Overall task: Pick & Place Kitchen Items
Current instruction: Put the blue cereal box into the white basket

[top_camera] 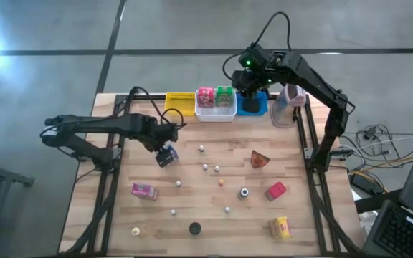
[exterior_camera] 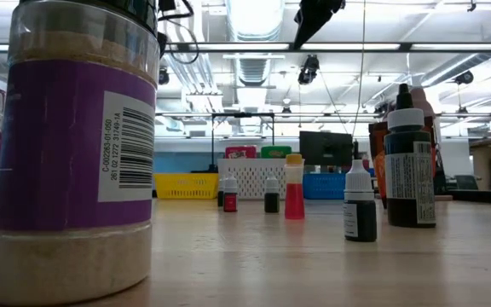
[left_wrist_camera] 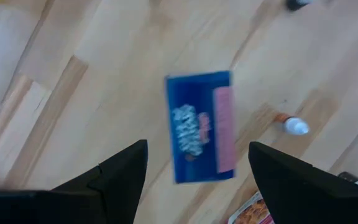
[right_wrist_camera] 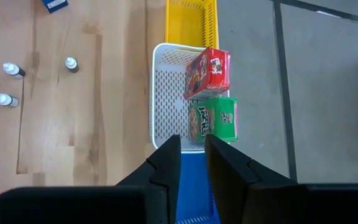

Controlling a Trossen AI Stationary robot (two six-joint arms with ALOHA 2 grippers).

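Note:
My left gripper (top_camera: 165, 155) (left_wrist_camera: 197, 146) hangs open above the table's middle left, pointing steeply down. A blue packet (left_wrist_camera: 201, 127) with a pink band lies flat on the wood below it, in line with the gap between the fingers and untouched. My right gripper (top_camera: 248, 92) (right_wrist_camera: 192, 140) is held high over the blue bin (right_wrist_camera: 194, 186) at the far edge, with only a narrow slit between its fingers and nothing in it. A red packet (right_wrist_camera: 209, 71) and a green packet (right_wrist_camera: 215, 119) lie in the white bin (right_wrist_camera: 166, 99).
A yellow bin (top_camera: 180, 102) stands left of the white one, and a pink-grey device (top_camera: 289, 104) at the far right. Loose on the table are a pink packet (top_camera: 144, 190), a brown packet (top_camera: 259, 159), a red packet (top_camera: 275, 190), a yellow packet (top_camera: 280, 228) and several small bottles.

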